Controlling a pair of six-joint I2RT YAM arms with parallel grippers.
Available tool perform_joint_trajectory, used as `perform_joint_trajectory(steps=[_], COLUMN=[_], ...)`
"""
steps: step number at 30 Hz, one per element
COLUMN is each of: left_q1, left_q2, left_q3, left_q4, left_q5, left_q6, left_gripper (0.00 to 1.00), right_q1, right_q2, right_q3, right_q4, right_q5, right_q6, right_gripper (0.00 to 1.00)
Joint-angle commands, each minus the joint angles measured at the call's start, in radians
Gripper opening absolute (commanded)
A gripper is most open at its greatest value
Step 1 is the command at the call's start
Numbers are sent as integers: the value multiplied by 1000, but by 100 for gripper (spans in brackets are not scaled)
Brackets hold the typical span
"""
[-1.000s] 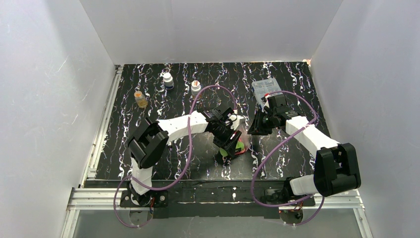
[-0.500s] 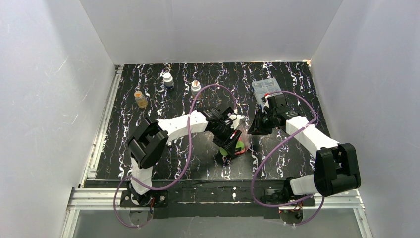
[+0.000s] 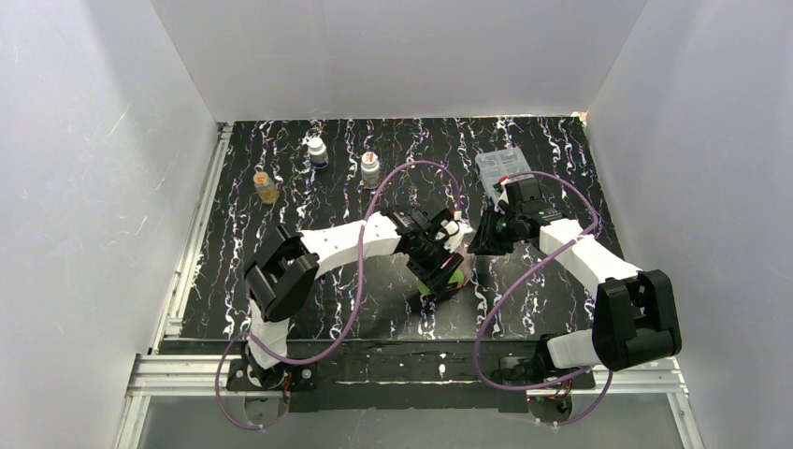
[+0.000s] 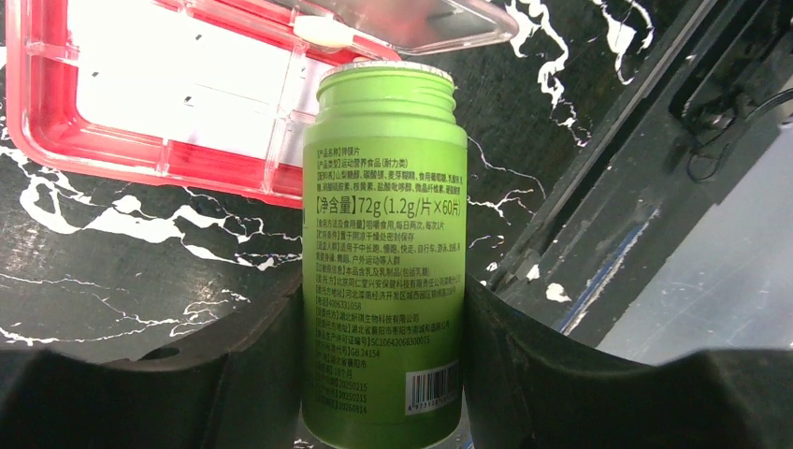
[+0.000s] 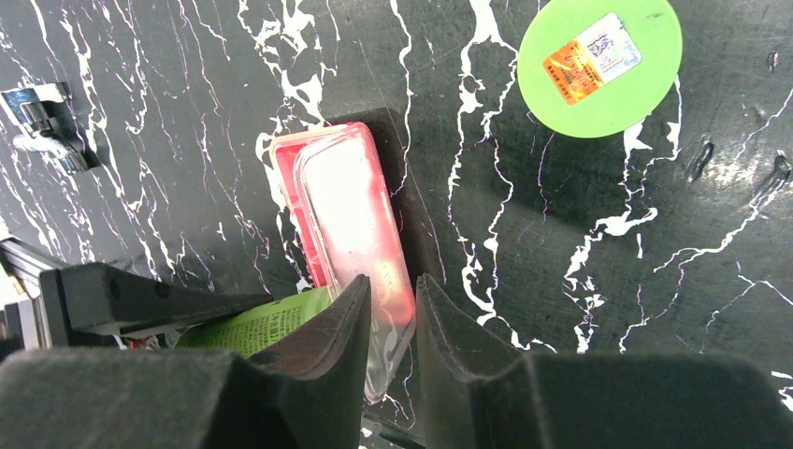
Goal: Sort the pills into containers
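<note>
My left gripper (image 4: 383, 327) clamped the uncapped green bottle (image 4: 383, 215), mouth tipped toward the red pill case (image 4: 21, 94) at mid-table, while my right gripper (image 5: 393, 299) pinched its clear lid (image 5: 351, 215), apparently holding the compartments (image 4: 178, 84) open for pouring.

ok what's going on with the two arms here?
The left claw grips a green plastic pill bottle, cap off, tipped with its open mouth at the edge of the small red rectangular pill case. The right claw is pinched shut on the case's clear lid, holding it open. The bottle's round green cap lies on the black marbled table nearby. One whitish pill can be made out at the compartments, near the bottle's mouth.
</note>
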State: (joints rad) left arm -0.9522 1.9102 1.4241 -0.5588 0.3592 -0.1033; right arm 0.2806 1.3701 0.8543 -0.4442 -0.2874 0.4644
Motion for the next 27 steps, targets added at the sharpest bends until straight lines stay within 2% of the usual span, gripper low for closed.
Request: perform_joint_trajectory(steps=[1, 9, 27], left_q1=[-27, -56, -120], left_q2=[-20, -13, -30], left_q3=[51, 62, 33], left_q4=[-64, -72, -41], left_q5=[-91, -211, -325], left_q6=[59, 87, 176], left_gripper=[0, 0, 0], right_q1=[-7, -6, -6], right_q2=[-2, -1, -4], right_q3=[6, 5, 4], right_q4=[27, 25, 27], right_q5=[-5, -4, -2], right_q6=[-13, -13, -12], right_gripper=[31, 31, 31])
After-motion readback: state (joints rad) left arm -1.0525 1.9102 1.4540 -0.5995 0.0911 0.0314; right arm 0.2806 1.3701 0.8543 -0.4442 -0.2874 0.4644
